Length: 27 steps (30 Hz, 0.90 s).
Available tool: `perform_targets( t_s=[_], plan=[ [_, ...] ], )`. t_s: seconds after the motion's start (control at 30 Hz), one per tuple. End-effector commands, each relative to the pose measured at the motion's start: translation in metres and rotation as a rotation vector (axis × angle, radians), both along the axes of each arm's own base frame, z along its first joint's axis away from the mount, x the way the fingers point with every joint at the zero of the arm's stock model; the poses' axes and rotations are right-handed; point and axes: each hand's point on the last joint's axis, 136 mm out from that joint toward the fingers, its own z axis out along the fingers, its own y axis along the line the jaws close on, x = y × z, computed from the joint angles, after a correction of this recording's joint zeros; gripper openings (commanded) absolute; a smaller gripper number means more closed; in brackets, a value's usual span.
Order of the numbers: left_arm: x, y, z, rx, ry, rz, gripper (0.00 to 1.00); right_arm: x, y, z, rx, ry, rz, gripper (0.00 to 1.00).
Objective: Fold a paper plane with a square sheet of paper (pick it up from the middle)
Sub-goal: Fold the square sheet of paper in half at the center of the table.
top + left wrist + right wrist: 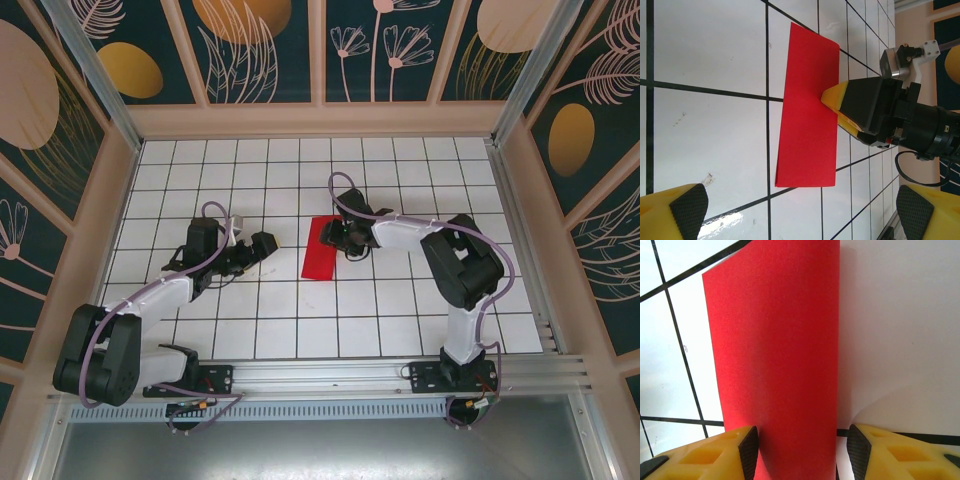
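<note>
- We see the red sheet of paper point(320, 250) folded to a long rectangle, thin, matt and plain, with sharp straight edges.
- It lies flat near the middle of the table point(300, 320), which is glossy white with a black grid.
- The right gripper point(335, 237) stands half spread over one long edge of the paper; its yellow plastic fingers point(715, 450) are on either side, not pinching.
- The left gripper point(800, 207) is spread wide, apart from the paper; its black pads point(687, 207) have a fine dotted texture.
- The walls point(265, 50) are dark teal with leaf prints, in pale wooden frames.
</note>
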Motion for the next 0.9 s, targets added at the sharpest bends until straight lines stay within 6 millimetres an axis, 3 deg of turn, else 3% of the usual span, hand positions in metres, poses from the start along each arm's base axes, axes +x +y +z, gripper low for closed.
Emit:
perform_targets(
  t_s=[0.0, 0.23, 0.47, 0.6, 0.87],
  plan=[
    [0.006, -0.005, 0.01, -0.013, -0.029, -0.015, 0.99, -0.014, -0.015, -0.029, -0.097, 0.081, -0.019, 0.55],
    [0.011, -0.011, 0.011, -0.016, -0.03, -0.029, 0.95, -0.018, -0.022, -0.036, -0.145, 0.096, -0.013, 0.54],
    [0.018, -0.034, 0.005, 0.008, -0.006, -0.062, 0.85, -0.02, -0.026, -0.04, -0.18, 0.1, -0.007, 0.54],
    [0.027, -0.048, 0.002, 0.021, 0.007, -0.078, 0.67, -0.023, -0.028, -0.044, -0.205, 0.108, -0.002, 0.54],
    [0.053, -0.069, -0.005, 0.026, 0.044, -0.087, 0.13, -0.025, -0.03, -0.049, -0.219, 0.12, -0.004, 0.54]
  ],
)
